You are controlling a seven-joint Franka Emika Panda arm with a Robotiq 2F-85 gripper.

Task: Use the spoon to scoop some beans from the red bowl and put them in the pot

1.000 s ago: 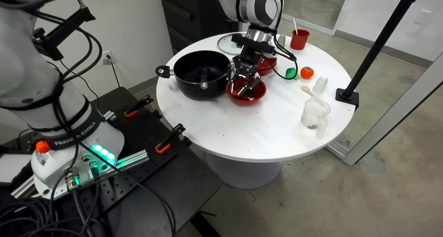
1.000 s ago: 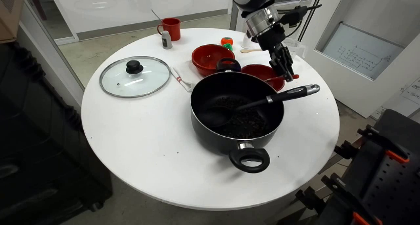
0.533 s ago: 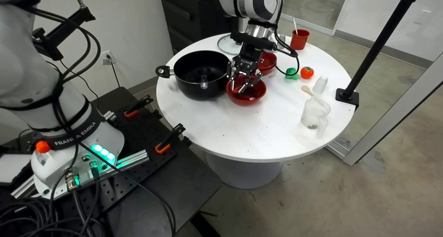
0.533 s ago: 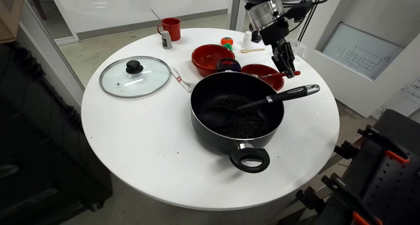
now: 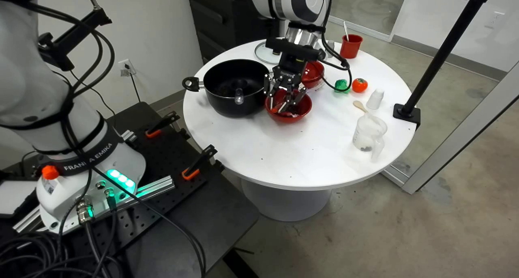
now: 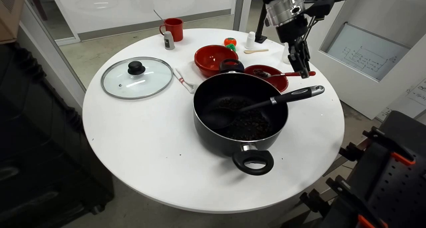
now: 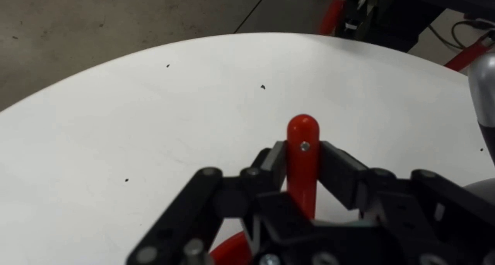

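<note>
My gripper is shut on the red handle of the spoon, near the handle's end. In an exterior view the spoon lies nearly level, its metal head carrying a heap of dark beans within the outline of the red bowl. Whether the head touches the bowl cannot be told. My gripper hangs over that bowl in an exterior view. Close beside the bowl stands the black pot, with a spread of dark beans on its floor.
A black ladle rests in the pot, its handle jutting over the rim below my gripper. Behind are another red bowl on a cloth, a tomato, a wooden spoon and a red cup. A glass lid lies beside the pot.
In an exterior view my gripper has shifted right and slightly up, drawing the spoon along. The spoon has come closer to level, and its bean-laden head now shows. The pot and bowls have stayed put.
</note>
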